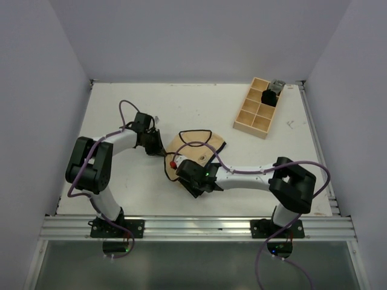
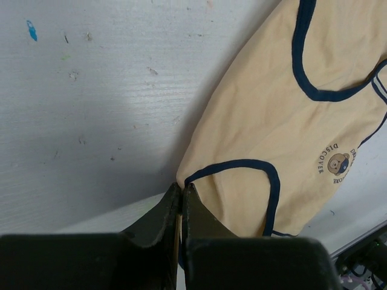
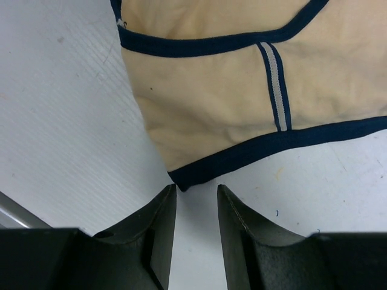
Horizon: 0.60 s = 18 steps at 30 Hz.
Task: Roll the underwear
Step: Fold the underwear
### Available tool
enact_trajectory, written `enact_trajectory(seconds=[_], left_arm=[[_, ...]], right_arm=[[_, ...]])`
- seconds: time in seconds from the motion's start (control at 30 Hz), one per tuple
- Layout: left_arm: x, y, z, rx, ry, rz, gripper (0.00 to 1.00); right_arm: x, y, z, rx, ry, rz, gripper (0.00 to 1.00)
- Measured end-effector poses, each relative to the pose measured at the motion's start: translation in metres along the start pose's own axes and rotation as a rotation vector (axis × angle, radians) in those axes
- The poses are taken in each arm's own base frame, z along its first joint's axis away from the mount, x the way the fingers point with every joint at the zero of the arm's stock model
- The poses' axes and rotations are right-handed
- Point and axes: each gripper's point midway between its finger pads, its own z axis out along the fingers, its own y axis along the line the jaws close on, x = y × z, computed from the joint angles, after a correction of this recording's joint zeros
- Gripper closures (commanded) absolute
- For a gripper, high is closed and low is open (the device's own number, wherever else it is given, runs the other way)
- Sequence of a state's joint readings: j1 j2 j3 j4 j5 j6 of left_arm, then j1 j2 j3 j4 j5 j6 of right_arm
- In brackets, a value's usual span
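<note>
Tan fabric, navy-trimmed: the underwear lies flat mid-frame in the top view and looks light, limp and apt to bunch. My left gripper pinches one trimmed corner. My right gripper, spread, sits just short of another corner; I judge the trim the firmest hold.

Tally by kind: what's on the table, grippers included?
underwear: 1
wooden tray: 1
dark item in the tray: 1
grey part beside it: unclear, not counted
grippers: 2, left gripper, right gripper
Total: 5
</note>
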State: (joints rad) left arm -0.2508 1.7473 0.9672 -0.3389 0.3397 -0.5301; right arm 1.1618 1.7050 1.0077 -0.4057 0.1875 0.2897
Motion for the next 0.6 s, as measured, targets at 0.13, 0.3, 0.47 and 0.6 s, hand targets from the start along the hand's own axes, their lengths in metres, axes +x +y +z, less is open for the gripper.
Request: enact_trajectory(seconds=[0.13, 0.3, 0.47, 0.6], left_arm=[[-0.003, -0.002, -0.001, 0.004, -0.006, 0.002, 0.97], [-0.004, -0.002, -0.001, 0.004, -0.007, 0.003, 0.98], [-0.003, -0.002, -0.001, 0.002, -0.003, 0.001, 0.98], [-0.002, -0.002, -0.001, 0.001, 0.0, 0.0, 0.98]], right_arm=[[-0.009, 0.0, -0.005, 0.016, -0.028, -0.009, 0.63], [-0.017, 0.007, -0.009, 0.008, -0.053, -0.04, 0.63], [-0.028, 0.012, -0.009, -0.004, -0.074, -0.064, 0.62], [-0.03, 0.014, -0.001, -0.002, -0.068, -0.081, 0.62]])
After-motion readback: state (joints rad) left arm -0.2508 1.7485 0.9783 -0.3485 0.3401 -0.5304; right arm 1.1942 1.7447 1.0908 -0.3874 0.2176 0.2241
